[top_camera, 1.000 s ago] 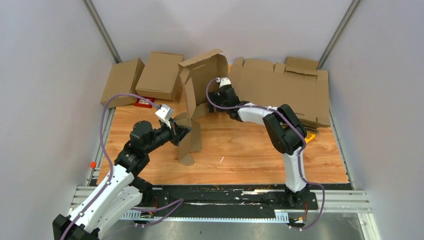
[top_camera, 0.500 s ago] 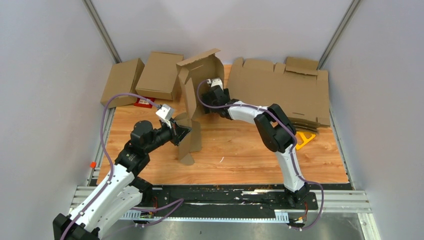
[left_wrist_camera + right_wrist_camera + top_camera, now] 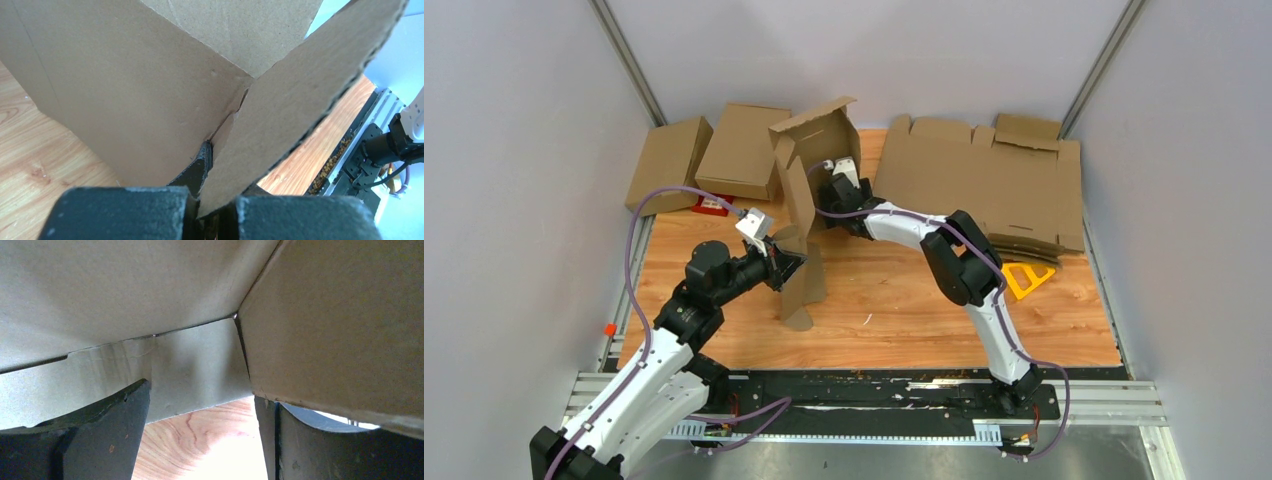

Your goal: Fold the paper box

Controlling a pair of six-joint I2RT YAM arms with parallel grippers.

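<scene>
The paper box [image 3: 809, 170] is a plain brown cardboard piece standing upright at the table's middle back, its flaps partly raised. My left gripper [image 3: 790, 268] is shut on a lower flap of the box. In the left wrist view that flap [image 3: 280, 115] runs down between the closed fingers of my left gripper [image 3: 212, 200]. My right gripper [image 3: 826, 190] reaches into the open hollow of the box from the right. In the right wrist view my right gripper [image 3: 202, 392] is open, with box walls [image 3: 125, 295] above and ahead and wood showing between the fingers.
Two folded brown boxes [image 3: 669, 160] [image 3: 744, 150] lean at the back left with a small red card [image 3: 712, 206] beneath them. A wide sheaf of flat notched cardboard sheets [image 3: 994, 180] lies at the back right. A yellow object [image 3: 1024, 277] sits by its front edge.
My right gripper has moved left, deeper into the box, and the box's top has shifted left with it. The yellow object is now uncovered. My left arm has held still.
</scene>
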